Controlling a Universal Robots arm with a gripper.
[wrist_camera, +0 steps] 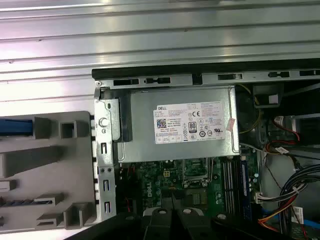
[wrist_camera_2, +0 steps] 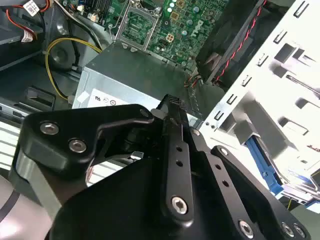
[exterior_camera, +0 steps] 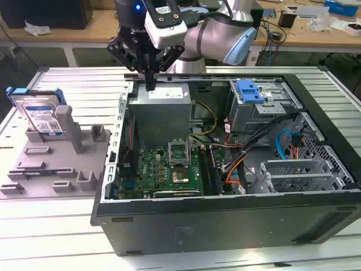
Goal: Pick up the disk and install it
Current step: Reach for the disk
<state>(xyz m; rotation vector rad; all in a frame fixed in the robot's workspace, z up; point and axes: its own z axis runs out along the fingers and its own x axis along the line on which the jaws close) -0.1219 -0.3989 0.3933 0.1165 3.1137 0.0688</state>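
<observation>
Exterior view: pincer [exterior_camera: 150, 84] poised over the far edge of the open computer case [exterior_camera: 225, 217], tip just above the grey power-supply box [exterior_camera: 163, 107]. Fingers pressed together, gripping nothing. Well apart from it, at the exterior view's left, the disk [exterior_camera: 42, 116]: propped upright and slightly tilted in a grey holder [exterior_camera: 62, 164] on the slatted worktop [exterior_camera: 51, 226], blue bracket round its edge, label toward the camera. Inside the case, a green motherboard [exterior_camera: 169, 166], bundled cables, and a blue latch on a grey metal cage [exterior_camera: 251, 93] toward the exterior view's right. No drive seen seated anywhere in the case.

Second wrist view: black finger links close up, drawn shut to a single knurled tip, empty. Beyond the tip, the top of the power-supply box, a yellow cable [wrist_camera_2: 65, 55] curling beside it, the motherboard further off.

First wrist view: looking down on the labelled power-supply box, the holder's grey blocks alongside, outside the case wall. Finger bases in the foreground, closed together.

Judged from all this: task at its very start. Nothing grasped, disk untouched in its holder, pickup and installation both left to do.
</observation>
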